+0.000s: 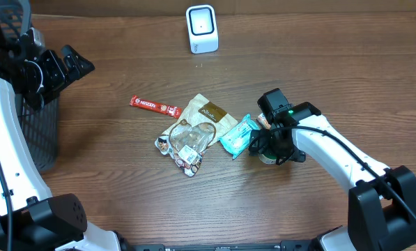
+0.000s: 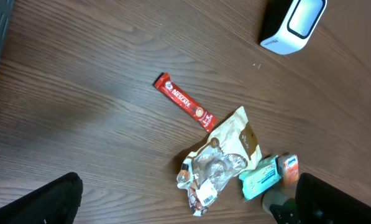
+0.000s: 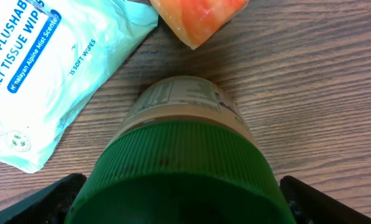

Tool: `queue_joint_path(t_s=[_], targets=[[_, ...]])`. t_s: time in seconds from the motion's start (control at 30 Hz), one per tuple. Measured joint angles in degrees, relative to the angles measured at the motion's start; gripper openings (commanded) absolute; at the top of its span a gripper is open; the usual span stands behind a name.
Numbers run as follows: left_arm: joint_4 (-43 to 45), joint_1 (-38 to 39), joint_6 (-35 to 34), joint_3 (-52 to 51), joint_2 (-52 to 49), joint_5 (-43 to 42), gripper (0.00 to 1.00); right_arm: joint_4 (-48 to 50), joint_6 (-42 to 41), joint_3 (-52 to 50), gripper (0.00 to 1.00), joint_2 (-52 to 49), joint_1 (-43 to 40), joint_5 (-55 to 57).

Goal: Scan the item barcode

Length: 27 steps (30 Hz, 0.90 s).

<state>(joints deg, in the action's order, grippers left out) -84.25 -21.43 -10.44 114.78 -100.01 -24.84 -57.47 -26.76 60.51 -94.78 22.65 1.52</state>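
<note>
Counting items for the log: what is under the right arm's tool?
A green-lidded jar with a printed label, between the fingers of the right tool. Overhead, the right arm covers most of it; its barcode and base cannot be seen.

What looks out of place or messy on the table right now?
Nothing looks spilled or broken. The items just lie in a loose heap: the pouch is crumpled, and the wipes sit askew beside the jar. The Nescafe stick touches the pouch.
</note>
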Motion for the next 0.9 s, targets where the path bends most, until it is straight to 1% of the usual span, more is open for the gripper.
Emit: queue_joint_path(t_s=[0.03,0.07,0.27,0.9], targets=[[0.02,0.0,0.0,0.0,0.0,0.0,1.0,-0.02,0.07,0.0,0.68,0.0,0.0,0.0],[0.02,0.0,0.0,0.0,0.0,0.0,1.0,-0.02,-0.09,0.0,0.67,0.0,0.0,-0.04],[0.02,0.0,0.0,0.0,0.0,-0.02,1.0,-0.04,-0.02,0.0,0.68,0.0,0.0,0.0],[0.02,0.0,0.0,0.0,0.0,0.0,1.0,-0.11,-0.02,0.0,0.68,0.0,0.0,0.02]])
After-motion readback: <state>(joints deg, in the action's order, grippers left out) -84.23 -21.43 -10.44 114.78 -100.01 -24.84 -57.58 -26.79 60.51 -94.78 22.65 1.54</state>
